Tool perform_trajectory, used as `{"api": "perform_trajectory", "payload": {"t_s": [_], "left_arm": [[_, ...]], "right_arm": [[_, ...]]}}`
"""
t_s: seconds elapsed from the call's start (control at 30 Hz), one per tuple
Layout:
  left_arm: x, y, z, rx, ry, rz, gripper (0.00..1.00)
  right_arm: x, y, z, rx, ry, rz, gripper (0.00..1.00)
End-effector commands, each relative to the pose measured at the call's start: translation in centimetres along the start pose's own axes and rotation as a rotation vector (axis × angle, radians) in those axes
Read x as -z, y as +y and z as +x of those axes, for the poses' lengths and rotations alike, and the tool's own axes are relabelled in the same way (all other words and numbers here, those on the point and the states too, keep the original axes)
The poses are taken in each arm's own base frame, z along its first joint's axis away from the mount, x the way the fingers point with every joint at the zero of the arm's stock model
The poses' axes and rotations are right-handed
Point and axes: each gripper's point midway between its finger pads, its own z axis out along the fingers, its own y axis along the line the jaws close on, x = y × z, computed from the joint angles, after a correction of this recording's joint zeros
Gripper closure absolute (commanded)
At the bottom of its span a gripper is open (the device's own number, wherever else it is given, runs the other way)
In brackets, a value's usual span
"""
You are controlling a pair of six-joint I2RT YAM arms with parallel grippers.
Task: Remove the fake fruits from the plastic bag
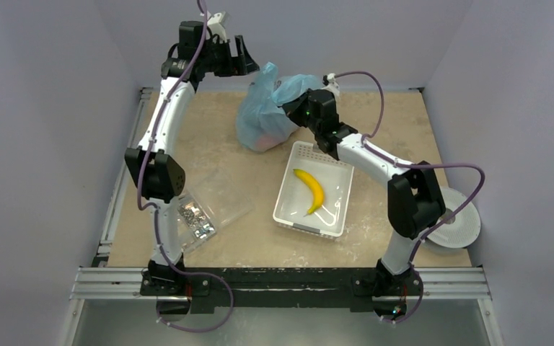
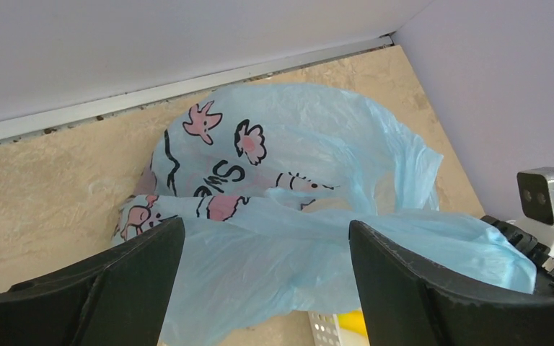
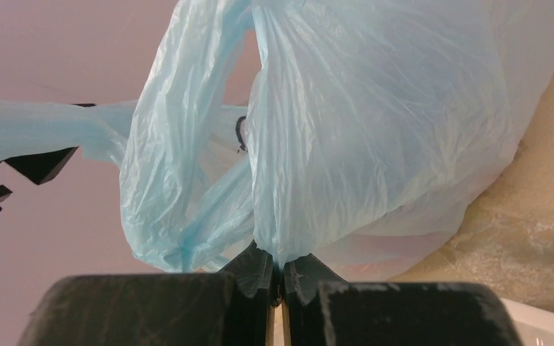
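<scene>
The light-blue plastic bag [image 1: 267, 115] stands at the back middle of the table, its top pulled up. My right gripper [image 1: 293, 106] is shut on a fold of the bag's upper edge; in the right wrist view the film [image 3: 375, 130] is pinched between the closed fingertips [image 3: 279, 270]. My left gripper [image 1: 249, 63] is open, high at the bag's left handle. In the left wrist view the bag [image 2: 296, 187] spans the wide gap between its fingers [image 2: 126, 288]. The fake fruits are hidden inside; only a reddish tint [image 1: 263, 143] shows through the bag's bottom.
A white perforated basket [image 1: 288, 209] with a yellow banana [image 1: 310, 189] sits just in front of the bag. A clear packet of metal bits [image 1: 198, 218] lies front left. A white round disc [image 1: 458, 223] sits at the right edge. Walls close in at back and sides.
</scene>
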Motion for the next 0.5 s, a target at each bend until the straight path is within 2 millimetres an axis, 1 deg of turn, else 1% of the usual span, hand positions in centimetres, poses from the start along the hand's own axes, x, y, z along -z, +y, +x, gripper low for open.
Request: {"api": "perform_trajectory", "payload": {"t_s": [0.0,0.1,0.2,0.23,0.3,0.33,0.4,0.43,0.47], "left_arm": [[-0.5,-3.4,-2.4,-0.052,-0.092,0.12,0.12],[-0.4,-5.5,-1.2,-0.028,-0.078,0.233,0.01],[0.4,-6.9,0.5,-0.068,-0.047,0.211,0.0],[1.0,-6.8,1.6,-0.068,-0.012,0.163,0.0],[2.3,-6.4,2.6,-0.077,-0.017,0.063,0.02],[3.4,-6.6,2.6,-0.081,-0.054,0.033,0.02],[5.2,-6.9,2.9,-0.078,-0.14,-0.008,0.02],[6.8,-8.0,2.4,-0.093,-0.203,-0.013,0.03],[7.3,-8.6,2.8,-0.121,-0.235,-0.028,0.02]], "right_arm": [[1.1,2.2,-1.6,0.031,-0.016,-0.123,1.0],[1.5,1.6,-1.3,0.021,-0.013,-0.128,1.0],[1.6,0.4,-0.6,0.016,0.008,-0.119,1.0],[1.6,0.1,-0.3,0.02,0.014,-0.12,1.0],[1.7,-0.4,0.2,0.033,0.02,-0.125,1.0],[1.8,-0.7,0.6,0.044,0.028,-0.128,1.0],[1.9,-0.8,0.7,0.068,0.03,-0.134,1.0],[1.9,-0.9,0.7,0.076,0.029,-0.133,1.0],[2.0,-1.1,0.7,0.079,0.026,-0.131,1.0]]}}
